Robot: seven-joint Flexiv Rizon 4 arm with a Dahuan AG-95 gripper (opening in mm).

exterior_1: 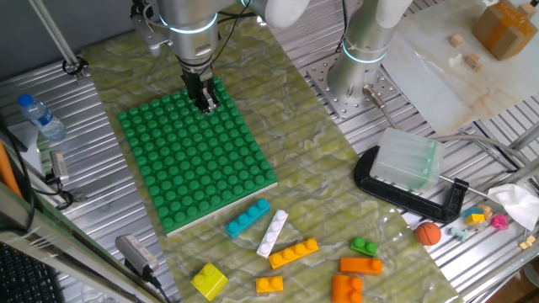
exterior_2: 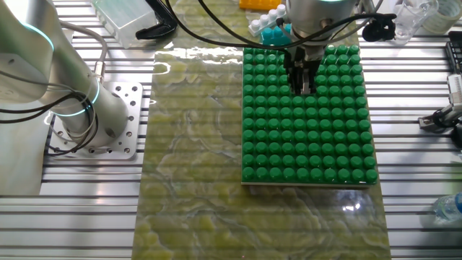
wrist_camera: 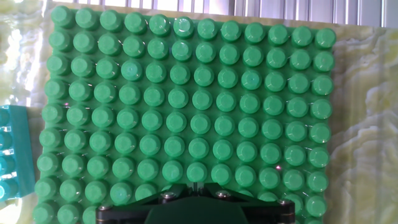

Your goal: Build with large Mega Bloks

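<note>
Loose bricks lying flat on the marbled green mat [exterior_1: 278, 160], just past the near edge of the big green studded board [exterior_1: 195, 160]. Teal brick [exterior_1: 248, 218] long and bumpy, slanting up toward the right. White brick [exterior_1: 272, 233] thin, standing more on end, tilted the same way, right beside the teal one. Long orange brick [exterior_1: 294, 251] lying nearly sideways, a bit tilted. Chunky yellow brick [exterior_1: 209, 280] near the front, apart from the rest. Small green brick [exterior_1: 365, 247] and more orange bricks [exterior_1: 360, 266] further right. Board bare, studs in neat rows. Claw [exterior_1: 206, 104] hanging over the far part of the board, fingers close together with nothing between them. Clear box [exterior_1: 408, 160] and little orange ball [exterior_1: 429, 232] off to the right.
</note>
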